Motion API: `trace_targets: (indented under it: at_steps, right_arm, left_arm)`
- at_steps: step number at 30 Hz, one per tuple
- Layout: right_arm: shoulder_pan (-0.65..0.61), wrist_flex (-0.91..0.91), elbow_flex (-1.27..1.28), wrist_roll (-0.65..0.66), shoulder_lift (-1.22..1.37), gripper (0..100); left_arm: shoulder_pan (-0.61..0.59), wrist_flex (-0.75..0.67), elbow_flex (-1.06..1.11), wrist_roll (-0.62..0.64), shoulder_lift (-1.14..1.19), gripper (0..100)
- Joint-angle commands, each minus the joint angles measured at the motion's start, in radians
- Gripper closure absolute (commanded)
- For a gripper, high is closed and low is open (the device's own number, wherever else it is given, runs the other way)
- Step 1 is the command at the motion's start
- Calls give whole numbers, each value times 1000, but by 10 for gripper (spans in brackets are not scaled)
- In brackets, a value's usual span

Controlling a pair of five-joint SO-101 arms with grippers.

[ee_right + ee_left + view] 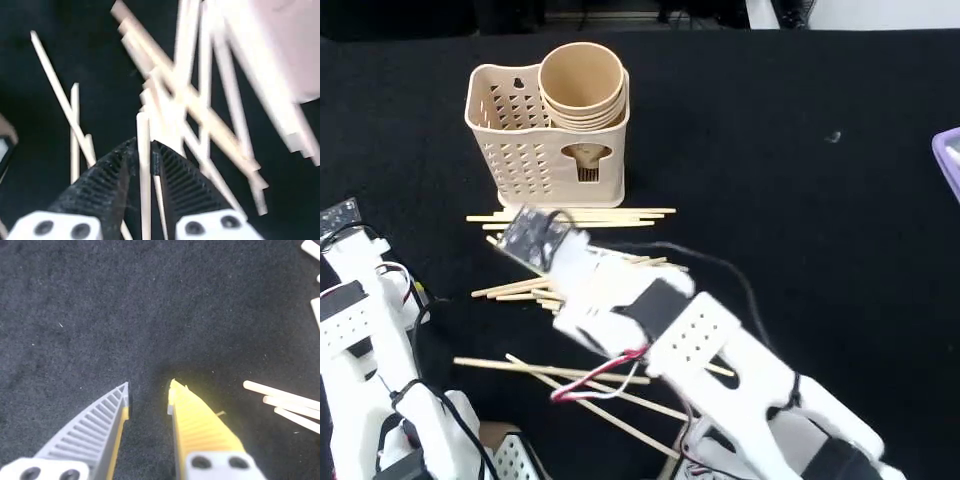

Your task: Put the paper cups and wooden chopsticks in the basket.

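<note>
Gripping a thin pale chopstick (143, 125) is the right hand (144, 144); left hand (148, 385) narrowly parted.

Robot lab / data-collection bench, not a home. Black cloth tabletop (800, 200) lies under both sets of jaws, left gripper (148, 385) and right gripper (144, 142). Two white arms w/ perforated shells, left arm (360, 330), right arm (720, 350). Loose red/white wires (605, 375) hang behind the right jaws. Staged props: chopsticks (600, 213) strewn around the right jaws, basket (535, 160) just beyond them. Purple bin edge (948, 160) sits well off to their side.
</note>
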Motion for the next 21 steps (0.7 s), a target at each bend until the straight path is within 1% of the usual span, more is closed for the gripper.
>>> trace_targets:
  at_steps: [1, 3, 6, 9, 14, 19, 21]
  right_arm:
    - [-5, 0, -16, 3, -28, 987]
    - [-86, -18, 41, 3, 7, 987]
    - [-204, -135, 99, -6, 91, 987]
    - [-216, -235, 119, -8, 225, 987]
    - [-216, -264, 30, 2, 463, 979]
    - [-219, -264, -64, 2, 565, 878]
    - [-221, -264, -70, 2, 573, 861]
  left_arm:
    - [5, -12, -10, -6, -14, 866]
    - [5, -12, -10, -6, -15, 866]
    - [5, -15, -10, -6, -18, 866]
    - [5, -11, -10, -6, -15, 866]
    - [5, -11, -10, -6, -15, 866]
    - [5, -11, -10, -6, -14, 866]
    - [5, -11, -10, -6, -12, 866]
